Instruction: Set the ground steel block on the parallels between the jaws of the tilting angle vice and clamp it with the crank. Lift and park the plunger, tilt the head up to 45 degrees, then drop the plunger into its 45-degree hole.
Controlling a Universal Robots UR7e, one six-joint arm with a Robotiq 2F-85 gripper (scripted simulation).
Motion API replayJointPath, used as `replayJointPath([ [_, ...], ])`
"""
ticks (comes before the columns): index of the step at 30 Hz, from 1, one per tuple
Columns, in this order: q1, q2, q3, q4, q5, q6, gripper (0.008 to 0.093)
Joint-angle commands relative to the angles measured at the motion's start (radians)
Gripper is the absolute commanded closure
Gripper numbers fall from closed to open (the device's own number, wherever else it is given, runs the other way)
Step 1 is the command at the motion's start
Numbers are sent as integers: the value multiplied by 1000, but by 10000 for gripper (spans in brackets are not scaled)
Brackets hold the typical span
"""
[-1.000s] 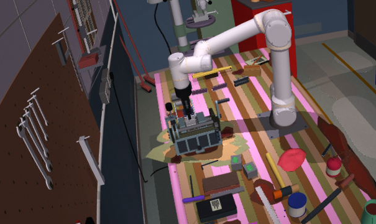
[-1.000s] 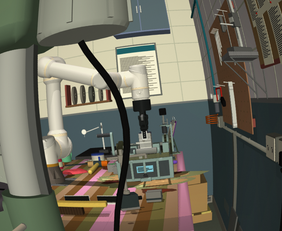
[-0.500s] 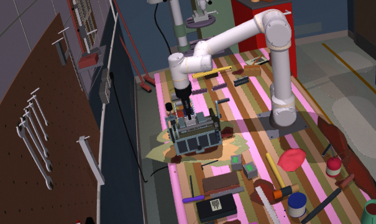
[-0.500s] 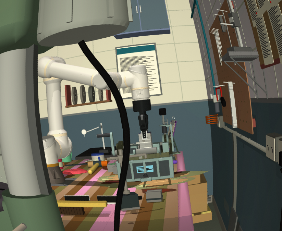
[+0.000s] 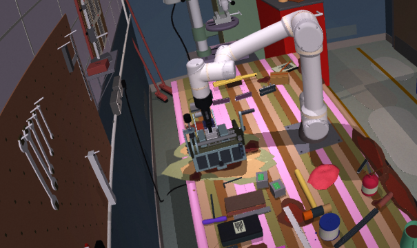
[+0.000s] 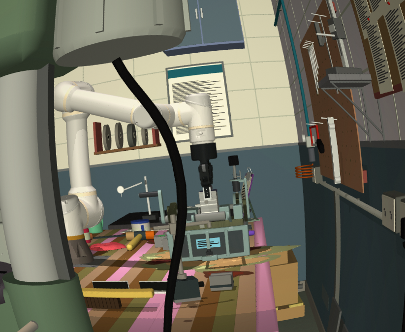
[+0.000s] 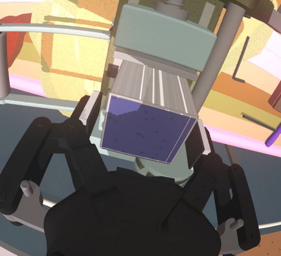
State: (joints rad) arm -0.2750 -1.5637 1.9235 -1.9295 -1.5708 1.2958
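The lower part of the ground steel block (image 7: pixel 148 126) is hidden between the jaws of the tilting angle vice (image 5: pixel 215 146), and I cannot tell whether it rests on the parallels. The block (image 6: pixel 207 203) stands upright, its top face dark blue in the wrist camera, with my open gripper (image 7: pixel 146 129) straddling its top and holding nothing. The pale green moving jaw (image 7: pixel 163 36) and its screw lie just beyond the block. The crank (image 5: pixel 244 115) rises at the vice's right end. The black-knobbed plunger (image 6: pixel 233 168) stands upright at the vice's wall side.
A blue-and-white can (image 5: pixel 329 225) stands near the bench's front. Two small green-topped blocks (image 5: pixel 270 184), a dark slab (image 5: pixel 244 203), a hammer (image 5: pixel 309 198) and a red cloth (image 5: pixel 323 176) lie in front of the vice. The pegboard wall (image 5: pixel 39 144) runs along the left.
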Motion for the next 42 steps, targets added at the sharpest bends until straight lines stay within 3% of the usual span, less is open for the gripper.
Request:
replayJointPath([
  [1, 0, -1, -1, 0, 0, 0, 184],
  [29, 0, -38, -105, 141, 0, 0, 184],
  [42, 0, -41, -120, 159, 0, 0, 184],
])
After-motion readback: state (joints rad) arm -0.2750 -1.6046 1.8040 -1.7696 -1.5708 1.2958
